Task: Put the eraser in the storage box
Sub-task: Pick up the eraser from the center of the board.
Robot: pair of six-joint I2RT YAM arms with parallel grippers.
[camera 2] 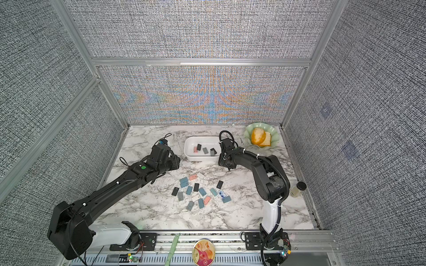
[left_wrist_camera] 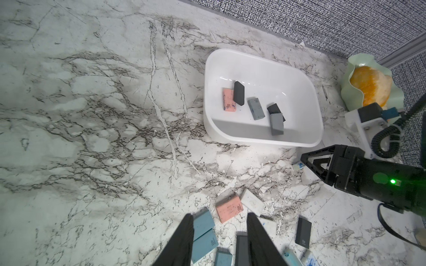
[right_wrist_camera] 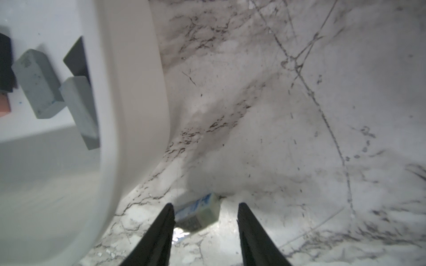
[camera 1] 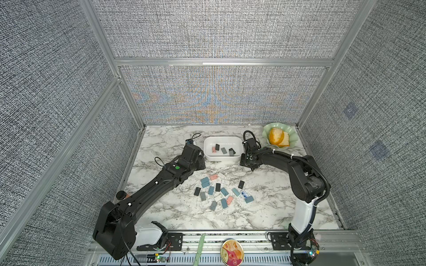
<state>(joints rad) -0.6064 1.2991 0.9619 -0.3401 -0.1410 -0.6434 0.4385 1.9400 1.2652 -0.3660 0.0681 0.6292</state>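
Your right gripper [right_wrist_camera: 205, 205] stands open, low over the white marble-patterned tabletop [camera 1: 272, 207]. A small white blue-printed eraser [right_wrist_camera: 198, 213] lies between its fingertips, perhaps touching one, just outside the white rounded plastic storage box [camera 1: 223, 137] near the tabletop's far edge. Your left gripper [left_wrist_camera: 219, 214] is open too, empty, above the scattered blue, pink and black erasers [camera 1: 217, 187] mid-tabletop.

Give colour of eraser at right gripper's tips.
Eraser: white with blue print; clearest in right wrist view.

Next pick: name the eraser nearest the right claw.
The white eraser with blue print, alone beside the storage box, between the right claw's fingers; all others lie farther off.
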